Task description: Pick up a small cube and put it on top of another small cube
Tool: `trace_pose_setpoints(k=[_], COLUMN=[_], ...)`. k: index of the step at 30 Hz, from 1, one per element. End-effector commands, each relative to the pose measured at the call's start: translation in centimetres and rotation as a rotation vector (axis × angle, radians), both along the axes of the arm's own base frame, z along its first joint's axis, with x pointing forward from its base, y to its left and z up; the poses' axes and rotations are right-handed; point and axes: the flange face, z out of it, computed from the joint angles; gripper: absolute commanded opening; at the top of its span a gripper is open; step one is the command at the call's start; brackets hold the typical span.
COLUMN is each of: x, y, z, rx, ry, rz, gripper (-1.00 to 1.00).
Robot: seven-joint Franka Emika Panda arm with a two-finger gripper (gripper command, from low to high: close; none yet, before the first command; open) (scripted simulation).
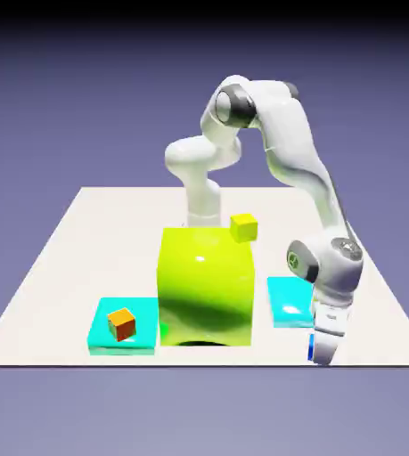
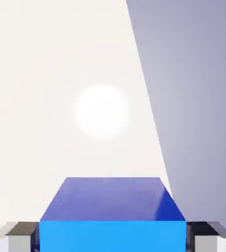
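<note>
Gripper [image 2: 113, 241] closed on the blue cube [image 2: 113, 199], a fingertip at each side face, so the grip looks square. Cube's at the near table [image 1: 43, 267] edge; can't tell if it's lifted. Orange cube [image 1: 121, 324], the target, sits on the left cyan slab [image 1: 98, 337]. Big green block [image 1: 205, 285] stands between: go high, presumably.

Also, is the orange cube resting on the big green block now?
No, the orange cube sits on the cyan slab at the exterior view's left, beside the green block.
</note>
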Motion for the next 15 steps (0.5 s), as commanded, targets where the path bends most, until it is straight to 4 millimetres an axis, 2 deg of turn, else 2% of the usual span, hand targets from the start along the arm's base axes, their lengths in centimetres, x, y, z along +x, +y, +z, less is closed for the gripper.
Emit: trace_pose_setpoints(k=[1, 2, 5, 8, 11, 13, 15], x=[0.0, 0.0, 3.9, 5.5, 4.5, 2.6, -0.3], y=[0.1, 0.2, -10.8, -22.5, -33.9, -41.3, -48.1], z=[1.7, 3.4, 6.0, 8.6, 11.2, 12.8, 14.3], rx=[0.0, 0.0, -0.023, -0.034, -0.03, -0.019, -0.001], ry=[-0.001, -0.001, -0.012, -0.017, -0.016, -0.011, -0.001], rz=[0.0, 0.0, -0.333, -0.677, -1.023, -1.254, -1.484], gripper=[-1.0, -1.0, -1.0, -1.0, -1.0, -1.0, -1.0])
